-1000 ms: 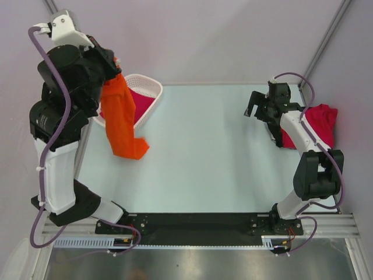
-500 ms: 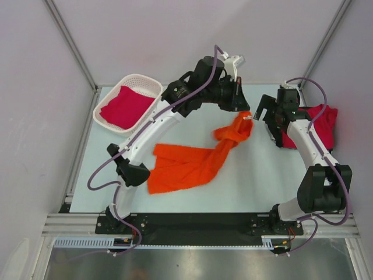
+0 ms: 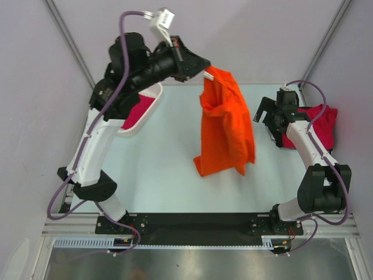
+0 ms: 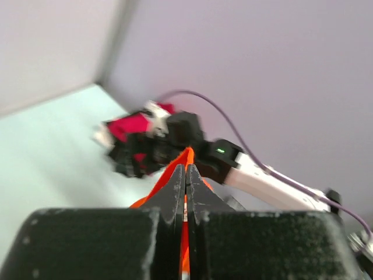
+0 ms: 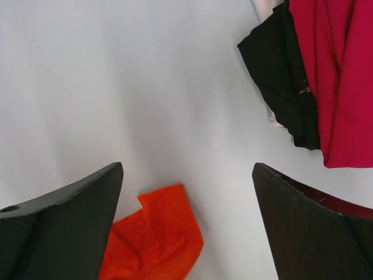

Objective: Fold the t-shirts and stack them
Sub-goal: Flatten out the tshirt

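White arms w/ blk joints, purple cables.

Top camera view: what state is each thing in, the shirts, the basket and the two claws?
orange t-shirt: unfolded, dangling from the left gripper.
left gripper: shut on the orange t-shirt.
right gripper: open, empty.
basket: partly hidden, cloth inside.
red t-shirt in the basket: lying loose, not stacked.
red t-shirt at the far right: lying bunched, not held.

The jaws stand wide apart over the pale tabletop. An orange t-shirt shows between them, and a crimson t-shirt is at the upper right.
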